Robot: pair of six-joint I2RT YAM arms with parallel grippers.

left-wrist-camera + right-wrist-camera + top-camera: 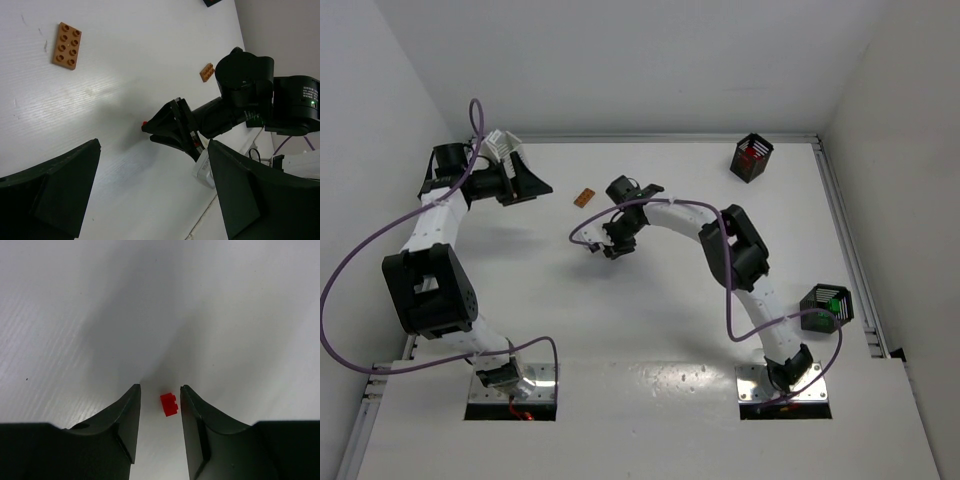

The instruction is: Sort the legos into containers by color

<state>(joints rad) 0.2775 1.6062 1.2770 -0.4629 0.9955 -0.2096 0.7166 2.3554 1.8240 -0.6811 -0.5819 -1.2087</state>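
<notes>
Only the right wrist view showed the red brick (169,404) clearly: a tiny bright block lying on the white table (75,315) at lower centre of the frame, its long axis running roughly up and down the picture, top end leaning slightly left. It lay between the fingers of the right gripper (160,388), which stood parted, the brick just beside the right-hand finger and clear of the other (nothing was clamped). In the left wrist view the same brick was a mere red speck (144,122) at that gripper's tip.

The left wrist view showed two orange-brown plates, one near (67,45), studs up, two by four, long axis nearly vertical in the frame, one farther off (207,72). The overhead view showed only one.

The overhead view showed the left gripper (525,180) spread wide and empty at upper left, a white basket (503,145) just beside it, a black basket (752,157) with red inside at upper right, and another black basket (826,307) with green inside at right.
</notes>
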